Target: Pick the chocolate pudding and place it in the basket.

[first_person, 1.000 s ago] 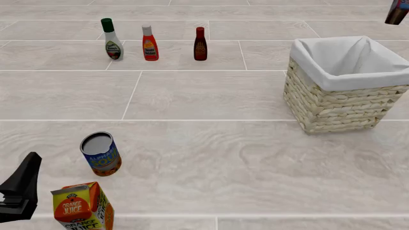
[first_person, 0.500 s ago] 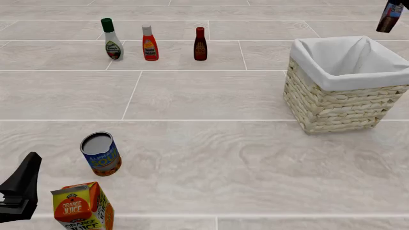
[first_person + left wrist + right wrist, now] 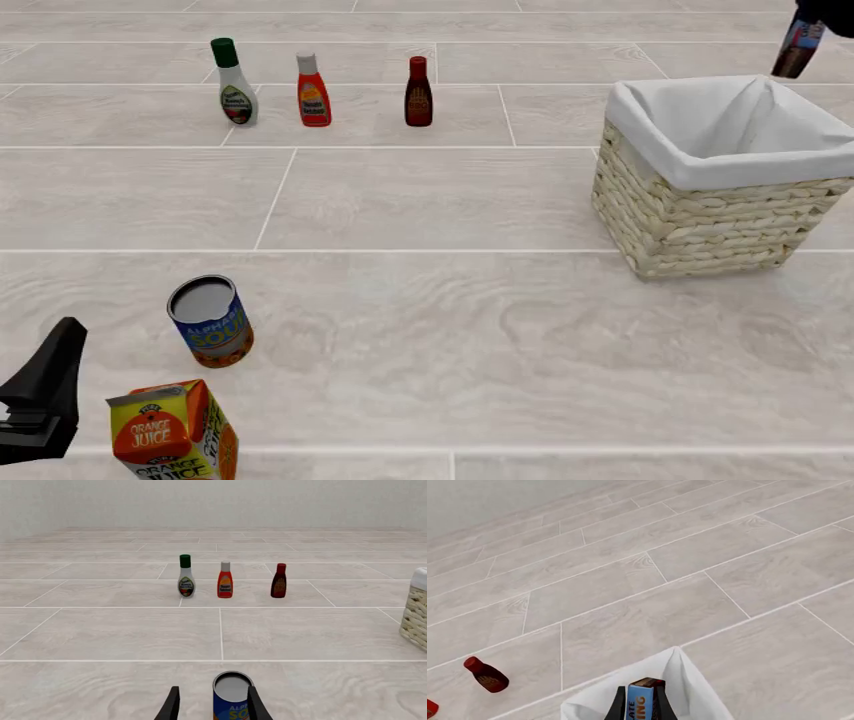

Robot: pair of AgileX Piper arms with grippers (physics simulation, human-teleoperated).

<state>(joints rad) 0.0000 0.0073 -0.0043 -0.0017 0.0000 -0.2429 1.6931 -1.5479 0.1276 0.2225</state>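
Note:
The chocolate pudding [image 3: 798, 47], a small dark brown box with a blue edge, hangs in the air at the far right, above the far rim of the basket [image 3: 694, 215]. My right gripper [image 3: 640, 691] is shut on the pudding [image 3: 641, 704]; its wrist view shows the box over the basket's white cloth lining [image 3: 690, 692]. The wicker basket stands at right in the front view and shows at the edge of the left wrist view [image 3: 417, 617]. At the near left my left gripper [image 3: 43, 395] stays open, its fingers [image 3: 171, 707] framing the soup can ahead of them.
A blue-and-orange soup can [image 3: 211, 321] and an orange juice carton [image 3: 171, 432] stand near the left gripper. Three bottles line the far side: a white one with a green cap [image 3: 234, 82], a red one [image 3: 314, 91] and a dark red one [image 3: 418, 92].
The right gripper has carried the pudding leftward and slightly down, closer to the basket's far rim. The left arm has not moved.

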